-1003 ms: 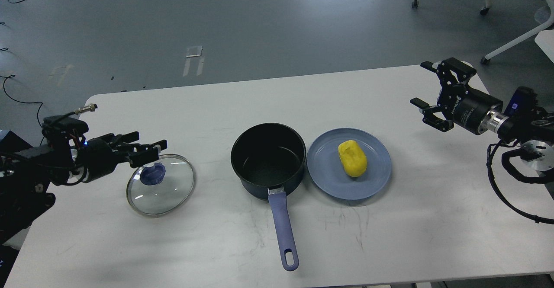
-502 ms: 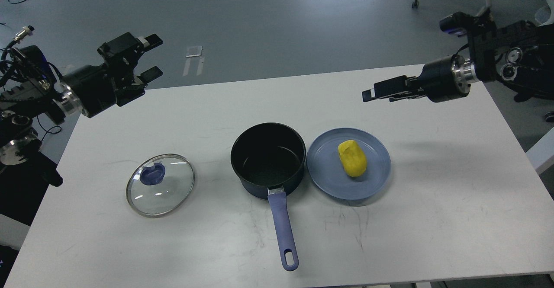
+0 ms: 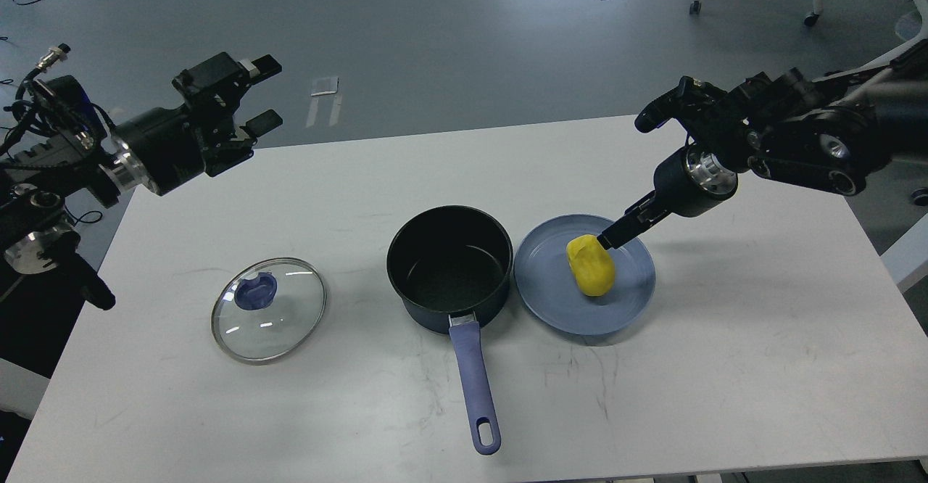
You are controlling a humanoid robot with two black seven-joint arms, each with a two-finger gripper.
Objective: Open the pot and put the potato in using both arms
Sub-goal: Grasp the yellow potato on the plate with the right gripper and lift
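Observation:
The black pot [image 3: 449,265] stands open at the table's middle, its blue handle [image 3: 475,389] pointing toward me. Its glass lid [image 3: 270,309] with a blue knob lies flat on the table to the left. The yellow potato [image 3: 591,265] lies on a blue plate [image 3: 551,283] just right of the pot. My right gripper [image 3: 607,239] points down and left, its tip at the potato's upper right end; its fingers show as one dark bar. My left gripper [image 3: 262,93] is open and empty, raised over the table's far left corner.
The white table [image 3: 725,360] ends close behind both arms. Office chair legs [image 3: 855,77] stand on the grey floor at the far right. Cables lie on the floor at the far left.
My right gripper has swung down and left from above the far edge to the potato's upper end. My left gripper has risen away from the lid. Pot, lid, plate and potato stay put.

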